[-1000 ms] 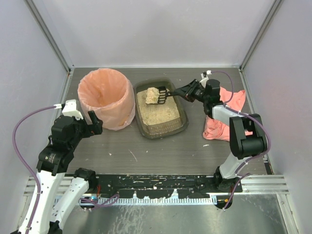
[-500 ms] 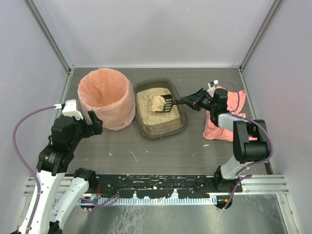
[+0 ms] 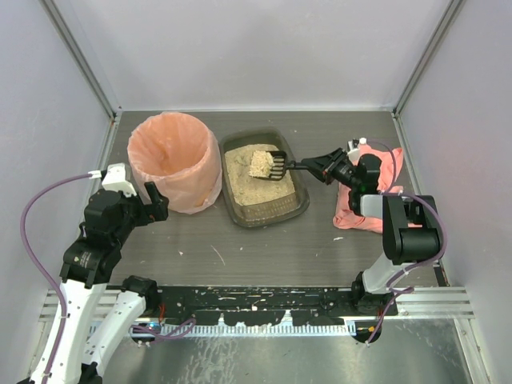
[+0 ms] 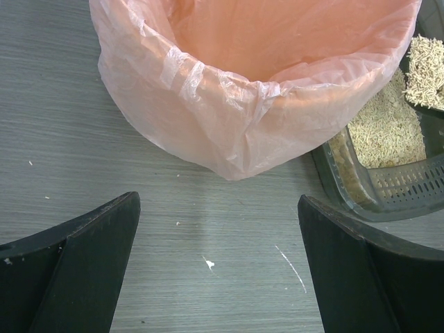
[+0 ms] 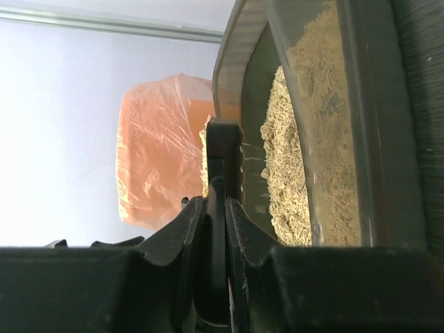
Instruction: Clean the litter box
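Now, your right gripper (image 3: 318, 167) is clamped on the handle of the black scoop (image 3: 278, 164), a litter clump (image 3: 260, 162) riding above the litter box (image 3: 266, 218), which sits mid-table just right of the pink-lined bin (image 3: 172, 188). The granules look loose, so keep it level. Your left gripper (image 4: 218, 208) gapes empty. The light tray likely slides, so brace its flared rim.

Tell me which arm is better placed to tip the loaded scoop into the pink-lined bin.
Right. The right gripper is shut on the scoop, which carries a litter clump over the litter box. The left gripper is open and empty, near the bin.
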### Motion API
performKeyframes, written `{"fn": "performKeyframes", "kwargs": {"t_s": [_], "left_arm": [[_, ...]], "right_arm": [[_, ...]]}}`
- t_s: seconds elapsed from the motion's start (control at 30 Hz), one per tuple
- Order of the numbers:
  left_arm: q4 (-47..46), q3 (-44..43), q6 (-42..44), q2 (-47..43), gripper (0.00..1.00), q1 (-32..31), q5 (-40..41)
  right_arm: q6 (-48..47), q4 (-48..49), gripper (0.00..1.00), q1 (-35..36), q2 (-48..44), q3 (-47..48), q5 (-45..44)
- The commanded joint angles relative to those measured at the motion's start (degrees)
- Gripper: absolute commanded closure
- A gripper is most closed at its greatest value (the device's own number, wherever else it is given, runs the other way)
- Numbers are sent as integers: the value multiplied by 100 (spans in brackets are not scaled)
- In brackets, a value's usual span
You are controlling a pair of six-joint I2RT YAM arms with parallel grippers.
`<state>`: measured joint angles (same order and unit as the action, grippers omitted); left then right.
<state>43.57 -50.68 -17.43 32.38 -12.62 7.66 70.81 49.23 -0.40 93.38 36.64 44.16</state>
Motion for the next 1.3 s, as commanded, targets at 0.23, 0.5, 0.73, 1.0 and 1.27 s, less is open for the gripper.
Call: {"fn": "performKeyframes", "kwargs": {"t_s": [0.23, 0.5, 0.73, 1.0, 1.27], "left_arm": [[-214, -55, -33, -25, 2, 32, -3], [-205, -62, -33, -36, 2, 32, -6], [-208, -61, -37, -34, 2, 32, -13], [-214, -55, -32, -48, 2, 36, -32], [-211, -56, -32, -65, 2, 32, 6]], "right_arm": [[686, 1323, 99, 194, 457, 311, 454], [959, 1519, 99, 17, 599, 6, 114], [759, 1210, 99, -115, 503, -46, 42], [259, 455, 99, -194, 77, -25, -245], [572, 1167, 99, -13, 417, 114, 124]]}}
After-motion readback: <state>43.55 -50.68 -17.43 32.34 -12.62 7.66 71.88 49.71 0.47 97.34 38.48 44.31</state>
